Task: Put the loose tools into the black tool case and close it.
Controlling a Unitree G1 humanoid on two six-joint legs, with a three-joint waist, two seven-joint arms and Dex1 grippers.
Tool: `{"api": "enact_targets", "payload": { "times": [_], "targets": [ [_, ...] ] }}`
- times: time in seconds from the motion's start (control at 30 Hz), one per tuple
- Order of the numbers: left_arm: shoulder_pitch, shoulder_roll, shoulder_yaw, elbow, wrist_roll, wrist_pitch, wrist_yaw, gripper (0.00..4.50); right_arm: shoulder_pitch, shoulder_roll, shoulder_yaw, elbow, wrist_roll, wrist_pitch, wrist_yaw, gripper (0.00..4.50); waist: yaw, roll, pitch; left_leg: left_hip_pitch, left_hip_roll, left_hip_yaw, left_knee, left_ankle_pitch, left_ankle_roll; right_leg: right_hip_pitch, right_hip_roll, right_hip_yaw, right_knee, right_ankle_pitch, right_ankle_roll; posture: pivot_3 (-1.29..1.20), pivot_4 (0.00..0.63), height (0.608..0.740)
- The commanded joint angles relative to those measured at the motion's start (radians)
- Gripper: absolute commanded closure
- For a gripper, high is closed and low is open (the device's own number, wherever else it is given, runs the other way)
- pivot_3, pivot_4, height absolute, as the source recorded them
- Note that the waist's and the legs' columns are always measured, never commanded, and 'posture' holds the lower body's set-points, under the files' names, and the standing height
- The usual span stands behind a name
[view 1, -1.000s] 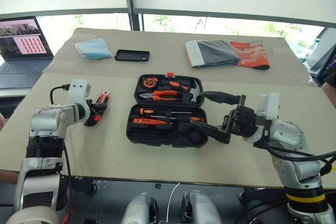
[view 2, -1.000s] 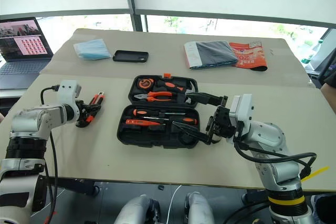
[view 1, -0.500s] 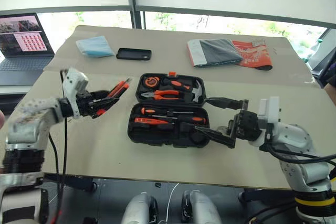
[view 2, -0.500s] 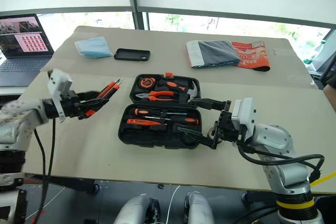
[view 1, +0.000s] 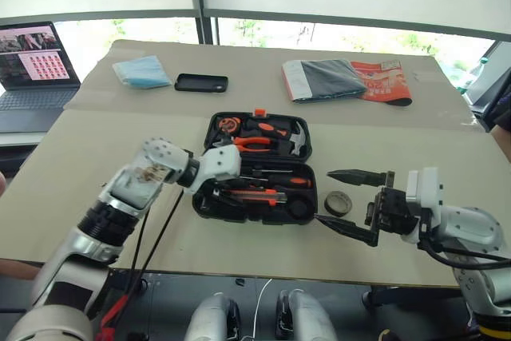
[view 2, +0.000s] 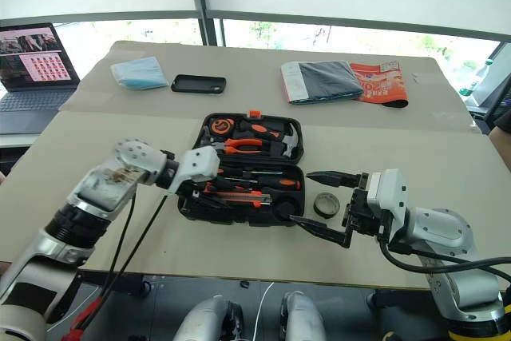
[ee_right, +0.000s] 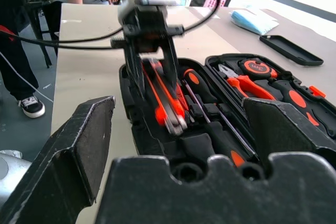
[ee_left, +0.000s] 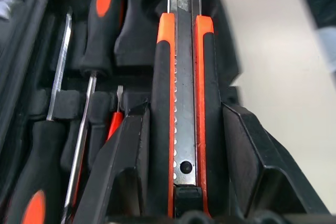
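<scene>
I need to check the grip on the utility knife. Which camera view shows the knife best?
The left wrist view: the utility knife runs lengthwise between the left gripper fingers, above the black tool case. The right wrist view shows it smaller and blurred. The head views show just an orange sliver under the gripper.

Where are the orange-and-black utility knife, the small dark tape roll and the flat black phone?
Orange-and-black utility knife (ee_left: 182,103): left wrist view, metal blade channel.
Small dark tape roll (view 2: 324,205): right eye view, ring's rim.
Flat black phone (view 1: 201,83): left eye view, middle of its face.
</scene>
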Motion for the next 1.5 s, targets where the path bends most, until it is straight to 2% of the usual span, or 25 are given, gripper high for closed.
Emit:
{"api": "enact_targets", "payload": {
  "times": [0.03, 0.4, 0.83, 0.9, 0.97, 1.03, 1.07, 1.27, 1.33, 1.37, 1.5],
  "targets": [
    [-0.02, 0.015, 0.006, -0.003, 0.028, -0.005, -0.006, 2.97, 0.006, 0.003, -0.037, -0.048, 0.034, 0.013, -0.024, 0.0, 0.0, 0.0, 0.0, 0.0, 0.0, 0.0, 0.0, 0.0, 0.0, 0.0, 0.0, 0.0, 0.0, 0.0, 0.0, 0.0, 0.15, 0.74],
    [0.013, 0.048, -0.018, -0.054, 0.057, 0.023, -0.041, 2.97, 0.004, 0.005, -0.028, -0.043, 0.035, 0.015, -0.043, 0.0, 0.001, 0.0, 0.0, 0.001, 0.0, -0.001, 0.0, -0.001, 0.001, 0.0, -0.002, 0.0, 0.0, 0.0, 0.0, 0.0, 0.15, 0.74],
    [0.015, 0.005, -0.051, -0.055, 0.092, 0.086, -0.01, 2.97, -0.019, 0.014, 0.002, -0.031, 0.03, 0.028, -0.052, 0.0, 0.009, 0.0, 0.0, 0.001, -0.001, -0.001, 0.001, -0.001, 0.002, 0.002, -0.002, 0.0, 0.0, 0.0, 0.0, 0.0, 0.15, 0.74],
    [0.02, 0.012, -0.041, -0.051, 0.096, 0.062, -0.008, 1.97, -0.019, 0.016, 0.002, -0.032, 0.031, 0.03, -0.054, 0.0, 0.009, 0.0, 0.0, 0.001, -0.001, -0.001, 0.001, -0.001, 0.002, 0.002, -0.002, 0.0, 0.0, 0.0, 0.001, 0.0, 0.15, 0.74],
    [0.025, -0.009, 0.007, -0.044, 0.048, 0.043, -0.007, 1.44, -0.017, 0.017, -0.001, -0.032, 0.031, 0.033, -0.054, 0.0, 0.009, 0.001, -0.001, 0.001, -0.001, -0.001, 0.001, -0.001, 0.002, 0.002, -0.002, 0.0, 0.0, 0.0, 0.001, 0.0, 0.15, 0.74],
    [0.024, -0.05, 0.067, -0.028, -0.003, 0.033, 0.014, 0.66, -0.016, 0.019, -0.004, -0.029, 0.03, 0.035, -0.054, 0.0, 0.009, 0.001, -0.001, 0.001, -0.001, -0.001, 0.001, -0.001, 0.002, 0.002, -0.002, 0.0, 0.0, 0.0, 0.001, 0.0, 0.15, 0.74],
    [0.017, -0.068, 0.103, -0.015, -0.042, 0.022, 0.004, 0.43, -0.015, 0.021, -0.003, -0.027, 0.028, 0.034, -0.054, 0.0, 0.01, 0.001, -0.001, 0.001, -0.001, -0.001, 0.001, -0.001, 0.002, 0.001, -0.002, 0.0, 0.0, 0.0, 0.001, 0.0, 0.15, 0.74],
    [-0.005, -0.099, 0.238, 0.064, -0.165, -0.036, -0.036, 0.43, -0.013, 0.033, -0.006, -0.023, 0.027, 0.037, -0.061, 0.0, 0.009, 0.001, 0.0, -0.001, -0.001, -0.001, 0.002, -0.001, 0.003, 0.001, -0.003, -0.001, 0.0, 0.0, 0.001, 0.0, 0.15, 0.74],
    [0.002, -0.099, 0.26, 0.089, -0.172, -0.077, -0.039, 0.95, -0.008, 0.037, -0.009, -0.022, 0.027, 0.035, -0.065, 0.0, 0.005, 0.001, 0.0, 0.0, -0.001, -0.001, 0.002, -0.001, 0.003, 0.001, -0.003, -0.001, 0.0, 0.0, 0.001, 0.0, 0.15, 0.74],
    [0.018, -0.094, 0.263, 0.091, -0.174, -0.101, -0.052, 0.97, -0.002, 0.04, -0.01, -0.022, 0.025, 0.032, -0.068, 0.0, 0.003, 0.001, 0.0, 0.0, -0.001, -0.001, 0.002, -0.001, 0.002, 0.001, -0.003, -0.001, 0.0, 0.0, 0.001, 0.0, 0.15, 0.74],
    [0.077, -0.057, 0.229, 0.108, -0.132, -0.229, -0.109, 2.35, 0.016, 0.05, -0.011, -0.024, 0.02, 0.024, -0.073, 0.0, 0.0, 0.001, -0.001, 0.001, -0.001, -0.001, 0.002, -0.001, 0.002, 0.001, -0.003, -0.001, 0.001, 0.0, 0.001, 0.0, 0.15, 0.74]
  ]
}}
